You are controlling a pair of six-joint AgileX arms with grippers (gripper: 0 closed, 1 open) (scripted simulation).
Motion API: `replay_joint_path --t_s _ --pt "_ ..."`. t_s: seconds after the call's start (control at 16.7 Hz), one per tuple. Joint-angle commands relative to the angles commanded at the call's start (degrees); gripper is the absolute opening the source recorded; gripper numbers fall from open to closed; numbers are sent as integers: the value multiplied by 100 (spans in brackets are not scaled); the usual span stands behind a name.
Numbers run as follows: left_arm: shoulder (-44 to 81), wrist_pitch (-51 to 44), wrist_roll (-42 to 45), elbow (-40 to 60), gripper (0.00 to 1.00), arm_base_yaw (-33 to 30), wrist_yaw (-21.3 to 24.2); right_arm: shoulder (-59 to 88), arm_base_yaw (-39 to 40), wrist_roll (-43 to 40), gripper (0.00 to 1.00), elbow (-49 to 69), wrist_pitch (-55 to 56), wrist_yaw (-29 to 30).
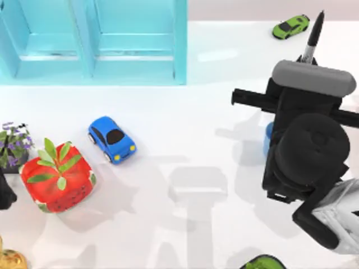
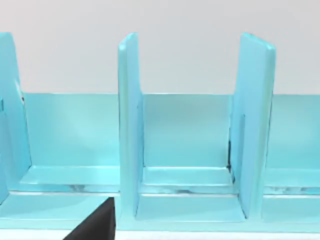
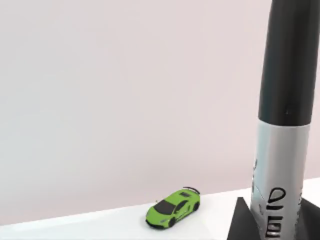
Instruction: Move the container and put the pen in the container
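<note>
- A white tabletop (image 1: 185, 140) carries a turquoise shelf unit (image 1: 92, 39) at its far left, with my right arm (image 1: 305, 151) raised over the right side.
- The left arm sits parked at the left edge near the strawberry bowl (image 1: 57, 178); whether its pincer is open or closed cannot be told.
- The container (image 1: 268, 137) is a sliver of light blue peeking from under the right arm, standing on the tabletop.
- The right pincer (image 3: 272, 220) is closed round the pen (image 3: 282, 125), held clear of the tabletop near a green toy car (image 3: 172, 208).
- The step appears to be carrying the pen; next, the right pincer must open over the cup to let it drop in.
</note>
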Motion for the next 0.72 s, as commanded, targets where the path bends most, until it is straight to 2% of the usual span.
replay_joint_path --t_s 0.18,0.72 --pt "0 0 0 0 100 0 0 3 -3 3 0 3 1 -3" --pt "0 0 0 0 100 0 0 3 -3 3 68 3 1 -3"
